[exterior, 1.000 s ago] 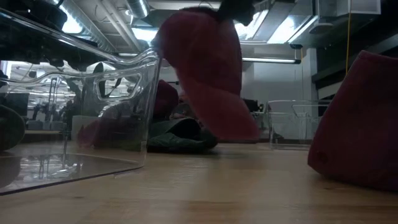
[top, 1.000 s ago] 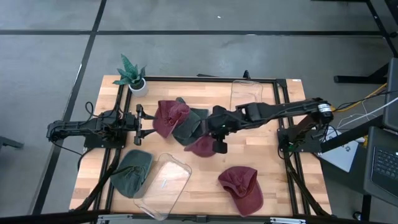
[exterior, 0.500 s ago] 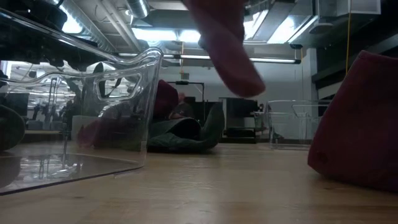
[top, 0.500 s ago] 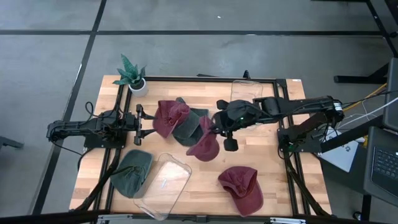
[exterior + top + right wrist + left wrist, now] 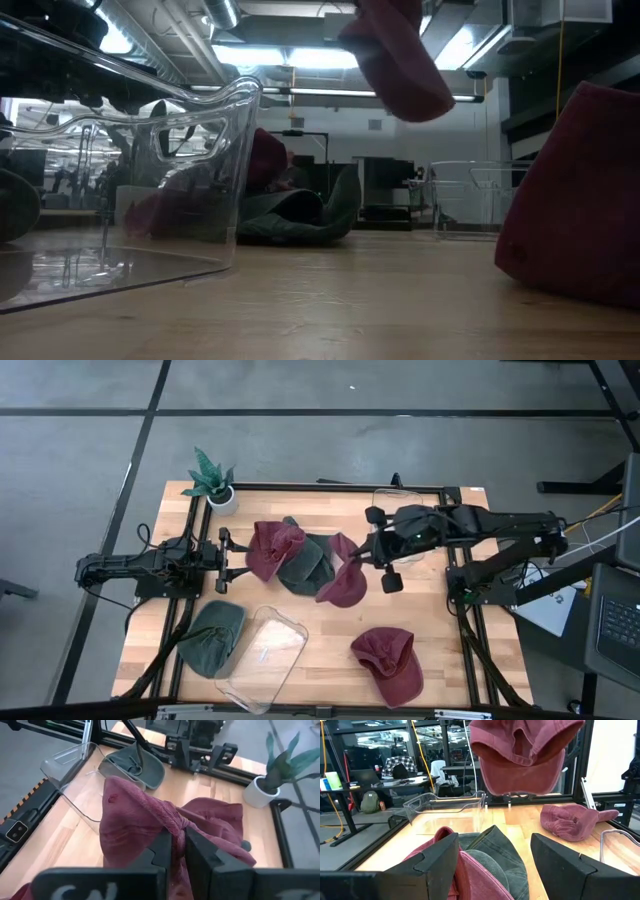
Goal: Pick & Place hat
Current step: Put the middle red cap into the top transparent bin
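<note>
My right gripper (image 5: 362,556) hangs above the middle of the table, shut on a maroon hat (image 5: 343,578) that dangles high in the low view (image 5: 396,55) and in the left wrist view (image 5: 521,756). Below and to its left, a second maroon hat (image 5: 272,548) and a dark green hat (image 5: 305,560) lie in a pile on the wood. My left gripper (image 5: 236,555) waits at the table's left, level and open, its fingers (image 5: 436,860) facing that pile. My right gripper pinches a bunched fold of the maroon hat's cloth (image 5: 176,826) between its two fingers (image 5: 164,845). The fingers slant down from the table's right side. The hat hangs slack below and ahead of them, lifted clear of the table and the other hats.
A green hat (image 5: 212,637) and a clear bin lie near the front left. A third maroon hat (image 5: 388,663) lies front right. Another clear bin (image 5: 397,510) stands at the far right, a potted plant (image 5: 212,480) at the far left corner.
My right gripper has risen and drawn back toward the table's right edge, rolling its wrist, still shut on the maroon hat. The hat has gone from hanging low by the pile to hanging high, clear of everything.
</note>
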`<state>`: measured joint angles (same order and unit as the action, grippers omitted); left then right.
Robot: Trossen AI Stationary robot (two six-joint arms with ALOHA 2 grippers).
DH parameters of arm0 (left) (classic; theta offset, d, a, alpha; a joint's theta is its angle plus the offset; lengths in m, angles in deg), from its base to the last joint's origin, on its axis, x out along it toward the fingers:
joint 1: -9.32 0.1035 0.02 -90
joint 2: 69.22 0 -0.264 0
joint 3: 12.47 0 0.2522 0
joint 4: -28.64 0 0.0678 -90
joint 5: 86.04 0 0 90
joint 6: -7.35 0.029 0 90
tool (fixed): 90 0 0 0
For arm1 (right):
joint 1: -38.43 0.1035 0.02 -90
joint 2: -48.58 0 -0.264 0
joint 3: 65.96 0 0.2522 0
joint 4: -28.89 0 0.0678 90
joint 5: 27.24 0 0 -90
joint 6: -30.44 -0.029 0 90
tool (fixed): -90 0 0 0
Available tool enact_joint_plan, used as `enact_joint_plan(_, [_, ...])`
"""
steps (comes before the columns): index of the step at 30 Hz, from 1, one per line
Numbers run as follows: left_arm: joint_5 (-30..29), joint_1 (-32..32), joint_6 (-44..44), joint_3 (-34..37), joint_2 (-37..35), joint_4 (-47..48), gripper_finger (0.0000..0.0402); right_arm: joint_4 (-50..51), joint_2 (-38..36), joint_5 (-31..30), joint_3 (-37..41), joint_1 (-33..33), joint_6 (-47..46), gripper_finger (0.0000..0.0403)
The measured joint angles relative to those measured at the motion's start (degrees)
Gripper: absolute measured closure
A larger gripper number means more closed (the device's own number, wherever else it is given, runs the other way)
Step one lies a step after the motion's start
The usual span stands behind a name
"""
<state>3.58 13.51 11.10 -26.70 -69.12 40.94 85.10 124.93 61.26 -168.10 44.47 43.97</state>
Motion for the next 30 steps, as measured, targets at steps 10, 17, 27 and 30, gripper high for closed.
enact_joint_plan(10, [0.00, 0.00, 0.00, -0.02, 0.00, 0.00, 0.0156, 2.31, -3.32, 1.72, 0.00, 0.04, 2.14, 0.0360])
enact_joint_plan(17, [0.00, -0.01, 0.00, -0.02, 0.00, 0.00, 0.0156, 3.46, -4.52, 3.26, 0.00, 0.08, 2.50, 0.0360])
enact_joint_plan(27, [-0.01, -0.02, 0.00, -0.01, 0.00, -0.02, 0.0156, 4.37, -5.74, 3.21, 0.00, -1.87, 3.56, 0.0360])
enact_joint_plan(30, [0.00, 0.00, 0.00, 0.00, 0.00, 0.00, 0.0156, 4.50, -6.03, 3.04, 0.00, -3.85, 3.53, 0.0360])
